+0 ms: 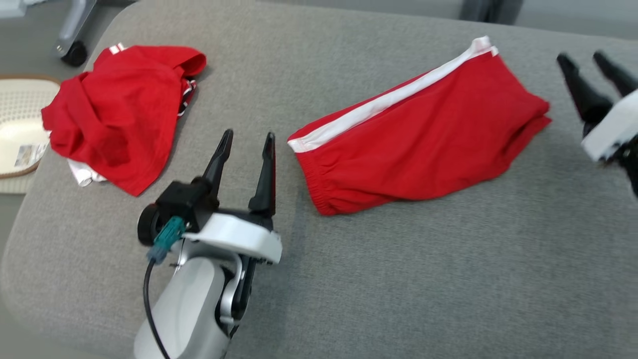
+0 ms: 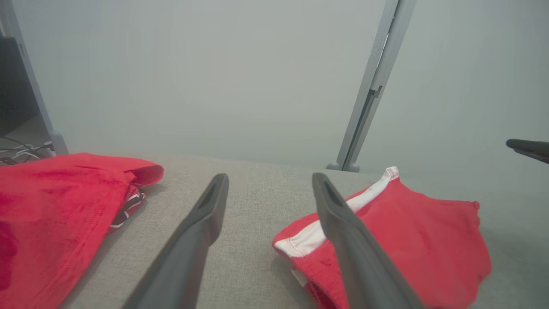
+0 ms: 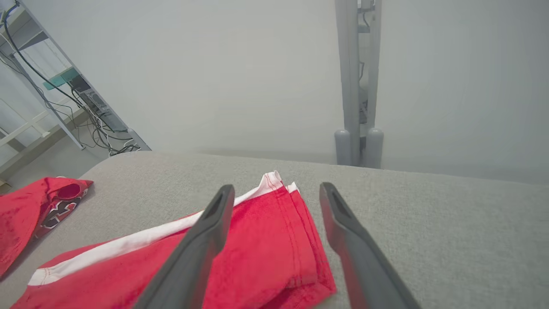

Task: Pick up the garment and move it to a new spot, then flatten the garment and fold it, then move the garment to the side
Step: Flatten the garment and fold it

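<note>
left gripper [image 1: 249,133] and right gripper [image 1: 580,56] both stand wide, holding nothing, one near each end of the red shorts [image 1: 423,144], which lie folded on the grey cushion [image 1: 398,279]. folding looks done; whether the move aside is left i cannot tell. a crumpled red garment [image 1: 119,114] lies well left, beside a pale basket [image 1: 22,102] showing just a label

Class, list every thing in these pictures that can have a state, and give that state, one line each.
red shorts, folded, lying flat on the grey cushion, not held.
second red garment, crumpled in a heap near the cushion's left edge.
left end effector, open, empty, apart from the shorts' waistband.
right end effector, open, empty, beyond the shorts' hem end.
</note>
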